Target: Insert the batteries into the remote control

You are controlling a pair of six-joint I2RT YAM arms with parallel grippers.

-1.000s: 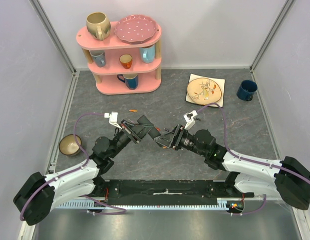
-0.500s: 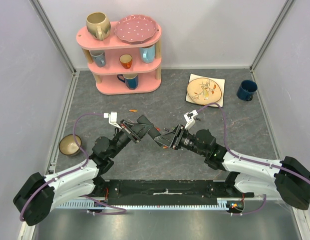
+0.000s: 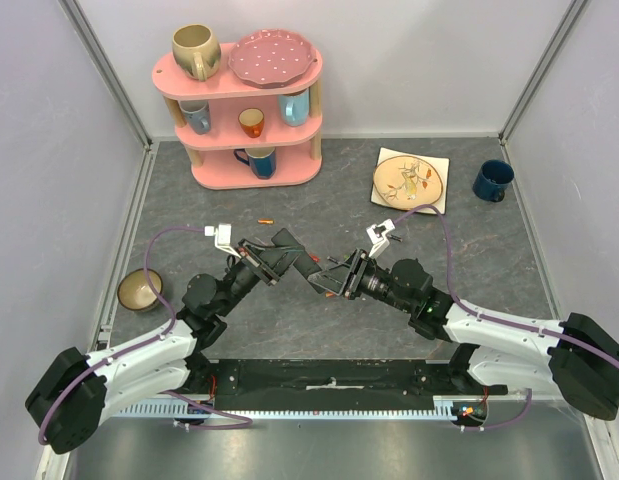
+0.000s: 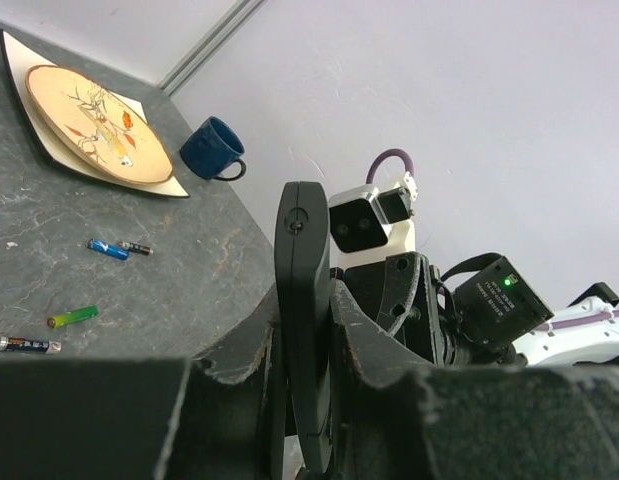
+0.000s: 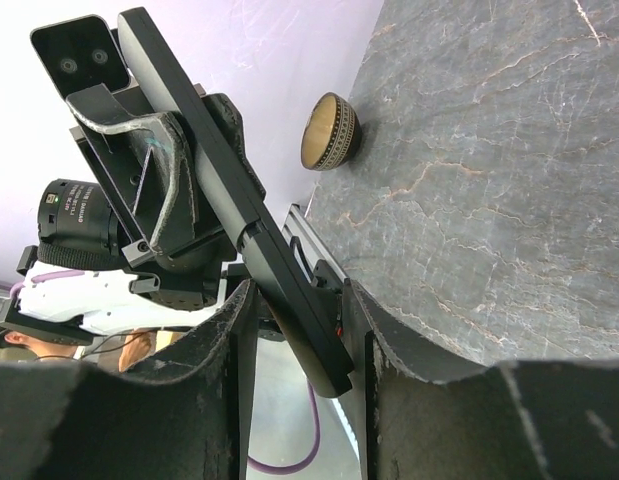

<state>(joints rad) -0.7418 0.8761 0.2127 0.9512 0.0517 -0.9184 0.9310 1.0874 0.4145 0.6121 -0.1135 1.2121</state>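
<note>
The remote control (image 4: 304, 300) is a slim black bar clamped edge-on between my left gripper's (image 3: 289, 256) fingers and held above the table. In the right wrist view its lower end (image 5: 309, 330) sits between my right gripper's (image 3: 329, 284) fingers, which stand a little apart. A small dark piece with a red mark (image 5: 338, 326) shows in the background behind the remote. Loose batteries lie on the table: blue (image 4: 107, 249), dark (image 4: 137, 248), green (image 4: 73, 317), dark-and-red (image 4: 25, 345), and an orange one (image 3: 265, 219).
A pink shelf (image 3: 251, 120) with mugs and a plate stands at the back. A painted plate on a white square (image 3: 409, 178) and a blue mug (image 3: 492, 180) sit back right. A small bowl (image 3: 139, 290) is at the left.
The right gripper's fingers have closed further onto the remote's end. Otherwise nothing has moved.
</note>
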